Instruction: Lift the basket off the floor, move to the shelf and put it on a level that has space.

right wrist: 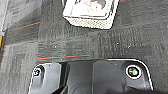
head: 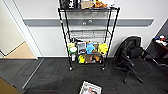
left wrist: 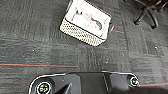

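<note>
The basket (head: 90,88) sits on the floor (head: 55,75) of dark grey carpet tiles, at the bottom edge of the head view, with a printed picture showing inside its white rim. Straight ahead of it against the wall stands the shelf (head: 88,37), a tall black wire rack. Its top tier carries boxes and its lower tiers hold coloured items. The level (head: 87,37) second from the top looks bare. Both wrist cameras look down on the basket (left wrist: 86,23) (right wrist: 90,12), which lies apart from the dark robot plates with nothing holding it.
A black office chair (head: 131,56) stands right of the rack, and a desk edge (head: 160,42) with small items is at the far right. A doorway with tan wooden flooring (head: 21,52) opens at the left. Open carpet lies between basket and rack.
</note>
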Motion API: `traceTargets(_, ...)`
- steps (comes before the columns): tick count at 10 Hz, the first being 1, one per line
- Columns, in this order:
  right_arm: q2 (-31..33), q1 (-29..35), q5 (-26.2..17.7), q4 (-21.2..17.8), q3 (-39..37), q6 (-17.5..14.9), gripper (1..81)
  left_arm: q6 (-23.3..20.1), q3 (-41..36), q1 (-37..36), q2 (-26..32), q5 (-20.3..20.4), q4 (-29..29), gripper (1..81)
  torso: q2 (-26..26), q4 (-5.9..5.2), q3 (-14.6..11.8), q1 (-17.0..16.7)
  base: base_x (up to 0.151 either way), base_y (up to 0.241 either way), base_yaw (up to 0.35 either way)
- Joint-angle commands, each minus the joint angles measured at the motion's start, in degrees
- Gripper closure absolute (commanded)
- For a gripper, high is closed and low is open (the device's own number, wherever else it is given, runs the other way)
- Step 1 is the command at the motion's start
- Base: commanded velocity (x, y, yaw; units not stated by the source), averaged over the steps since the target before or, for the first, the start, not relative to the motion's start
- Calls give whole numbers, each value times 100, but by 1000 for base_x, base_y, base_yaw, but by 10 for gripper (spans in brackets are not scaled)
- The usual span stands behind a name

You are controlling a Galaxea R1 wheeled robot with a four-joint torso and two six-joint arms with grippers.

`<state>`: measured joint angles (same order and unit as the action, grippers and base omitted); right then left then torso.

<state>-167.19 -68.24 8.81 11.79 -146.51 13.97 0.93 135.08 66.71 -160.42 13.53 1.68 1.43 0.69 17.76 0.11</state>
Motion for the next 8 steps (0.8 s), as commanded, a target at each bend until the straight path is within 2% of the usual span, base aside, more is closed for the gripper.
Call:
traceTargets(1, 34, 333, -222, 43, 9, 0, 10, -14, -70, -329, 97, -219, -80, 10, 0, 0, 0, 0, 137, 0, 0)
traceTargets(8, 34, 324, -213, 43, -26, 0, 10, -14, -70, -303, 97, -211, -80, 10, 0, 0, 0, 0, 130, 0, 0)
